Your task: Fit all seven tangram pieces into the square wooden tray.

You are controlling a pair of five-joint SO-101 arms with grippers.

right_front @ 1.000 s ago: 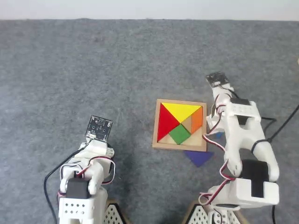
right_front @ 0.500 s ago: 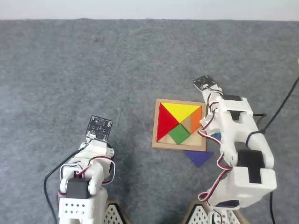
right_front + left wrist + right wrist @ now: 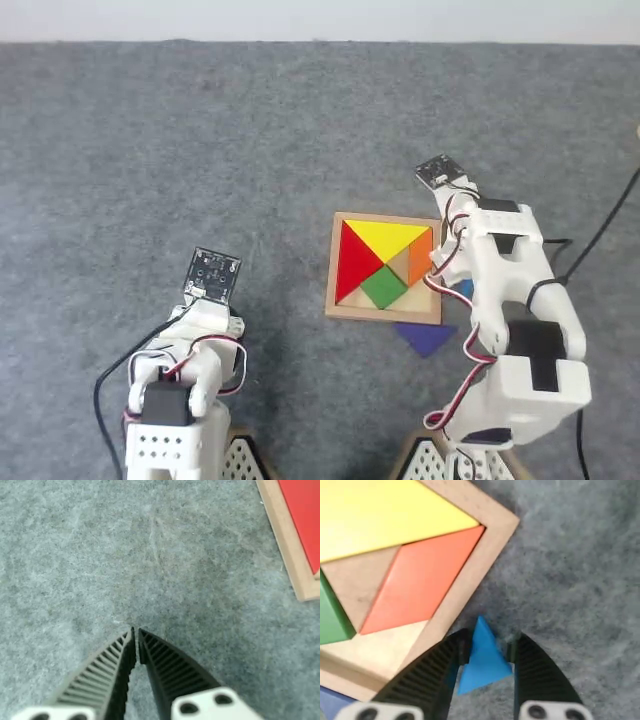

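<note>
The square wooden tray (image 3: 385,313) lies right of centre and holds a yellow triangle (image 3: 385,238), a red triangle (image 3: 357,265), a green square (image 3: 384,288) and an orange parallelogram (image 3: 422,258). Bare wood shows at its near right corner. A small blue triangle (image 3: 482,657) lies on the carpet just outside the tray's right rim (image 3: 485,560); my right gripper (image 3: 489,640) is shut on it, one finger against each side. A purple triangle (image 3: 427,337) lies on the carpet before the tray. My left gripper (image 3: 135,631) is shut on nothing over bare carpet, left of the tray's corner (image 3: 290,565).
Grey carpet covers the whole table, with wide free room behind and left of the tray. The left arm (image 3: 190,370) stays near the front edge. The right arm (image 3: 510,300) stands over the tray's right side, with cables hanging along it.
The right arm swung left toward the tray's right rim and settled over the blue triangle. The pieces and the left arm have not moved.
</note>
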